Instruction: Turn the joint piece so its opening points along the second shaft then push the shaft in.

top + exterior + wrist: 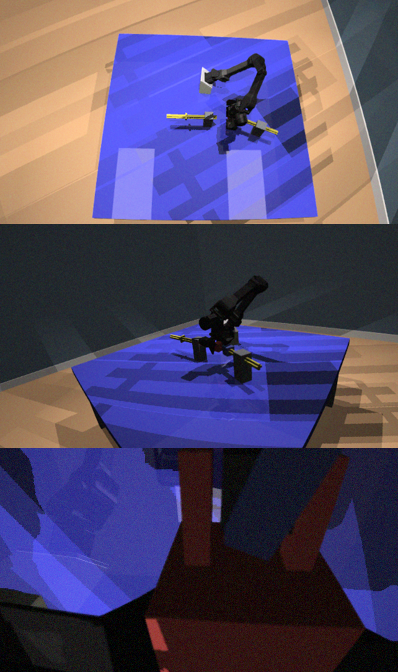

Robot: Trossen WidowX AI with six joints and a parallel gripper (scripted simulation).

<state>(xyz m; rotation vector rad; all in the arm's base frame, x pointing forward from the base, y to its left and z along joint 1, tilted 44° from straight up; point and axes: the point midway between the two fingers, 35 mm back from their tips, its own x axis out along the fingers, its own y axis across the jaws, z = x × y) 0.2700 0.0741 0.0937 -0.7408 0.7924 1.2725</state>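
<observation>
The red joint piece (pixel 218 346) (pixel 260 645) is between the fingers of my gripper (pixel 216 346) (pixel 230 582), which is shut on it. Two red prongs straddle a dark blue hinge part (pixel 280 498) (pixel 228 350), which leans across between them in the wrist view. Its opening is hidden. The fixed yellow shaft (pixel 272 130) (pixel 253 363) passes through the right block (pixel 261 125) (pixel 242 369). The second yellow shaft (pixel 175 116) (pixel 175 336), with a collar, runs through the left block (pixel 209 115) (pixel 199 351); its inner end sticks out slightly towards my gripper.
My arm (pixel 256 65) (pixel 257 283) reaches from its pale wedge-shaped base (pixel 205 88) over the blue table top (pixel 139 93) (pixel 155 409). The wrist hides the joint from above. Two pale rectangles (pixel 133 185) (pixel 246 185) mark the front. Shadows cross the table.
</observation>
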